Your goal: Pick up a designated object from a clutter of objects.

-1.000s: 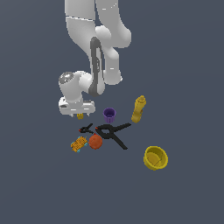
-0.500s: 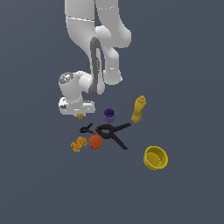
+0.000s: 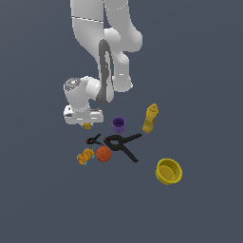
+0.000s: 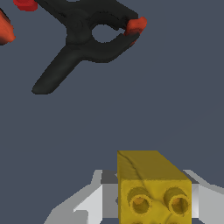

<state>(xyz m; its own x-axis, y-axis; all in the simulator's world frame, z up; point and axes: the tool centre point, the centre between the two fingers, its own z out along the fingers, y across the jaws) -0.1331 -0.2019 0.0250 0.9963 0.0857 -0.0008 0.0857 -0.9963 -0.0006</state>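
The tiny yellow brick (image 3: 87, 126) with round studs sits between the fingers of my gripper (image 3: 87, 123), at the exterior view's left of the clutter. In the wrist view the brick (image 4: 153, 183) fills the gap between the grey fingers (image 4: 92, 203), studs facing the camera; the gripper (image 4: 153, 205) is shut on it. I cannot tell whether the brick is off the floor. The purple cup (image 3: 118, 124) stands just to the exterior view's right of the gripper.
A yellow bottle (image 3: 150, 118), a large black clamp (image 3: 122, 142), a small black clamp (image 3: 93, 140), an orange ball (image 3: 103, 153), a patterned flat box (image 3: 85, 155) and a yellow bowl (image 3: 169, 171) lie on the dark floor. The wrist view shows a black clamp (image 4: 83, 39) with red tips.
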